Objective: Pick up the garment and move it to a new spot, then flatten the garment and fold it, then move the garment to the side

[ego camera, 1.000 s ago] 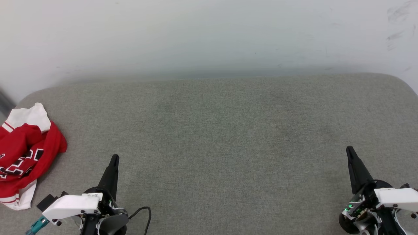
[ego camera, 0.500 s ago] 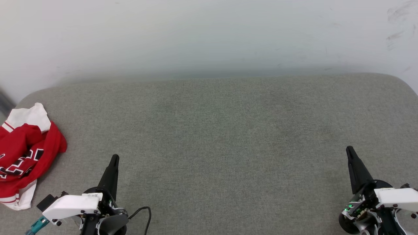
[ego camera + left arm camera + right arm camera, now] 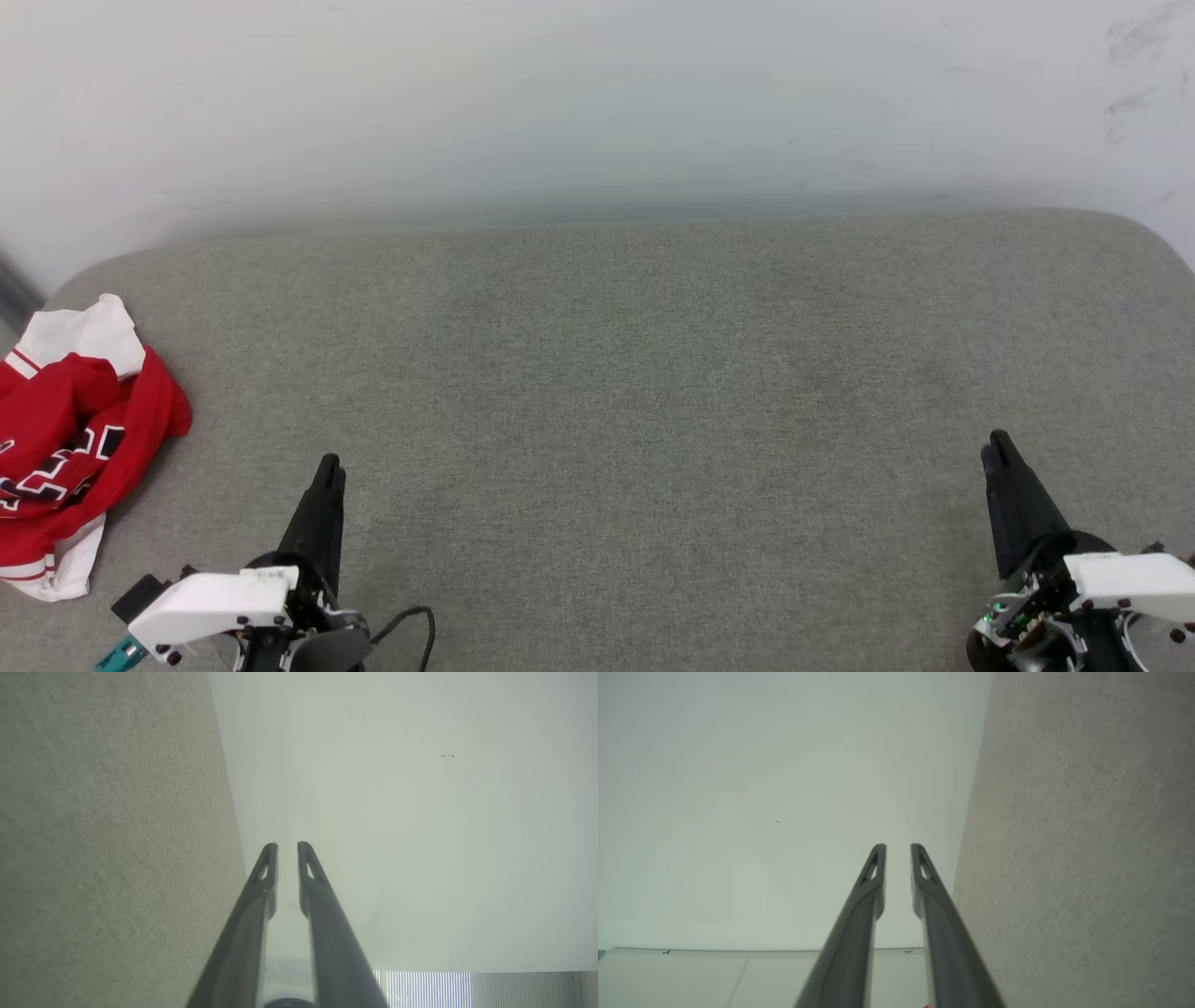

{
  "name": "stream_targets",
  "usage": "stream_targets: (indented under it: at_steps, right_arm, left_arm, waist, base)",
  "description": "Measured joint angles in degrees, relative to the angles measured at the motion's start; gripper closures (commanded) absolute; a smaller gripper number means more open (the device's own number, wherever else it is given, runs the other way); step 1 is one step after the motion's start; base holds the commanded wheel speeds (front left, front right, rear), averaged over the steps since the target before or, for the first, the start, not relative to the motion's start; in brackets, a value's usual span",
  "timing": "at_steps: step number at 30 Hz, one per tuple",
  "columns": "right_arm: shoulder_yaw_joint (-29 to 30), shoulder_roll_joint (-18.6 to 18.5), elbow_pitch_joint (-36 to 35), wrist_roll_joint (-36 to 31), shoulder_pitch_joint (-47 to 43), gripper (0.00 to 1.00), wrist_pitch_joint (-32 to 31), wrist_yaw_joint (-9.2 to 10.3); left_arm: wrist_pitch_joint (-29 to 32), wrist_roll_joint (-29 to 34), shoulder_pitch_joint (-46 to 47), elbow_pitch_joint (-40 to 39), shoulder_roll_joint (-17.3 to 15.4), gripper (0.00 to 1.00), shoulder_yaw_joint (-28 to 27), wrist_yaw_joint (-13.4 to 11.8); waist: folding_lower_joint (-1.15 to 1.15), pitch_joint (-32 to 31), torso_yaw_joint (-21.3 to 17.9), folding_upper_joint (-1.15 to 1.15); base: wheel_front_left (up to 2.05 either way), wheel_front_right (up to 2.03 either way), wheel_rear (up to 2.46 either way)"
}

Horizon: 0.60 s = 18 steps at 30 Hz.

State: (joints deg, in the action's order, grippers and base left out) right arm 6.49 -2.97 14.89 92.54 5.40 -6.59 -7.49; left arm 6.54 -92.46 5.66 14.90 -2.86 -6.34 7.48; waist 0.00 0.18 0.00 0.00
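Here, left gripper (image 3: pixel 329 463) and right gripper (image 3: pixel 997 440), tips toward the wall (image 3: pixel 597 93), jaws narrowly apart, empty

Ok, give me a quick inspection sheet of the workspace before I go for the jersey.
surface: grey fabric top, flat, rounded far corners.
job's things: red jersey crumpled at the left edge, black lettering partly showing, not held.
clutter: nothing seen.
grippers: left gripper and right gripper low at the near edge, jaws slightly parted, both empty.
cables: black cable looped beside the left wrist.
surroundings: white wall behind, scuff marks at upper right.
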Motion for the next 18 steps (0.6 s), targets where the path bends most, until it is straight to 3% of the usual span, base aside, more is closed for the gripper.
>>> stream_targets:
  at_steps: [9, 14, 18]
  right_arm:
    - [-0.1, 0.1, 1.6, -1.4, -2.3, 0.00, 1.6, 0.00]
    - [0.4, 0.1, 0.8, -4.8, -2.3, 0.00, 3.1, 0.00]
    - [0.8, 0.1, -1.5, -11.6, -2.6, 0.00, 4.6, 0.01]
  left_arm:
    - [-1.8, 1.5, -2.3, 0.7, 0.2, 0.00, 0.2, 0.0]
    - [-3.1, 5.1, -2.5, -0.4, 0.2, 0.00, -0.5, -0.5]
    - [-4.7, 11.4, -2.7, -3.0, 0.2, 0.00, -1.0, -2.2]
  waist:
    - [0.00, 0.0, 0.0, 0.00]
    - [0.00, 0.1, 0.0, 0.00]
    - [0.00, 0.2, 0.0, 0.00]
  base:
    - [0.00, 0.00, 0.00]
    - [0.00, 0.00, 0.00]
    - [0.00, 0.00, 0.00]
